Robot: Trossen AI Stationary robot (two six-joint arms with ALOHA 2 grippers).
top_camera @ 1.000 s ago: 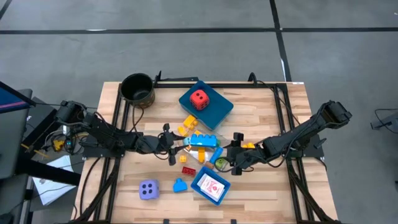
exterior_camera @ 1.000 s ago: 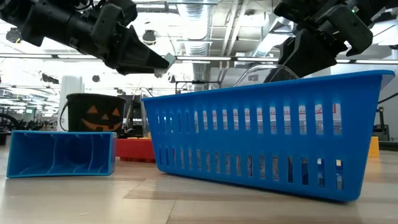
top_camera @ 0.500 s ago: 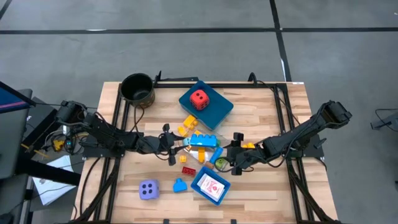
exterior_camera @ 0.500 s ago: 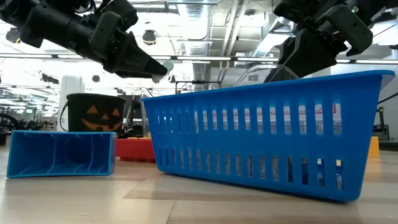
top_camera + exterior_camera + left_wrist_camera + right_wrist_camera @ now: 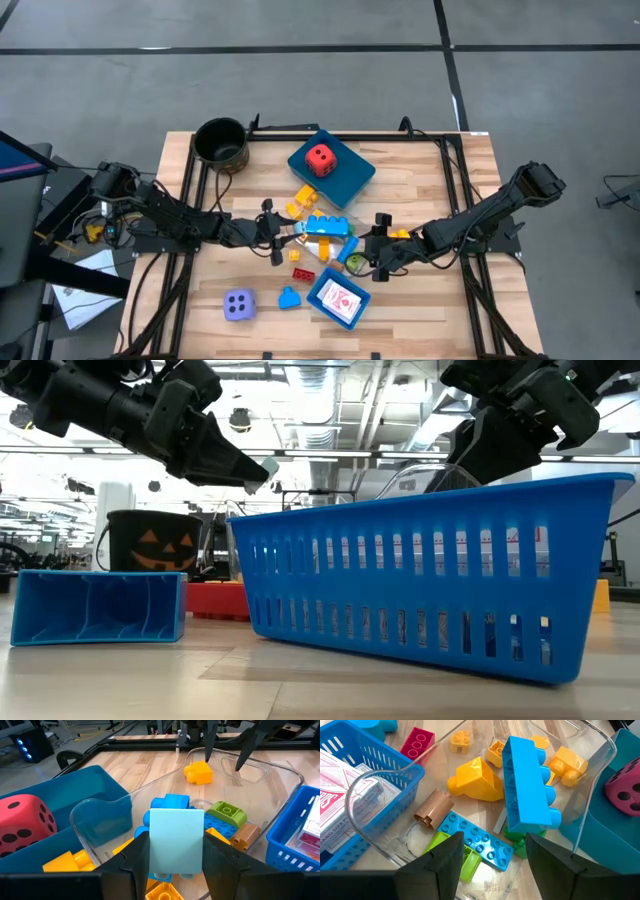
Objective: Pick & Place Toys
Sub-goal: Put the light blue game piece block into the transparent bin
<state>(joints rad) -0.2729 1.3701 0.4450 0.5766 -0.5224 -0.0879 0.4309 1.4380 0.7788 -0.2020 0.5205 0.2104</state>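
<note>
The left gripper hung over the middle of the bench, at about nine o'clock from the toy pile, its two fingers closed on a pale blue brick — held flat between them and lifted clear of the wood. The right gripper sat at about three o'clock from the pile, fingers parted with nothing between them, poised above a long blue brick and the small bricks round it.

Most toys lay loose at the centre: yellow, green and brown bricks, partly inside a clear plastic bin standing upright. The red die rested on the blue tray at twelve o'clock; the lavender die stood alone at seven o'clock; the cards sat in the blue basket at six o'clock.

To place the held brick well, I would carry it level and high enough to clear a container's rim, centre it over the opening, and only then part the fingers — letting go early risks a bounce back onto the bench. The right arm should wait until the left has cleared the pile.
</note>
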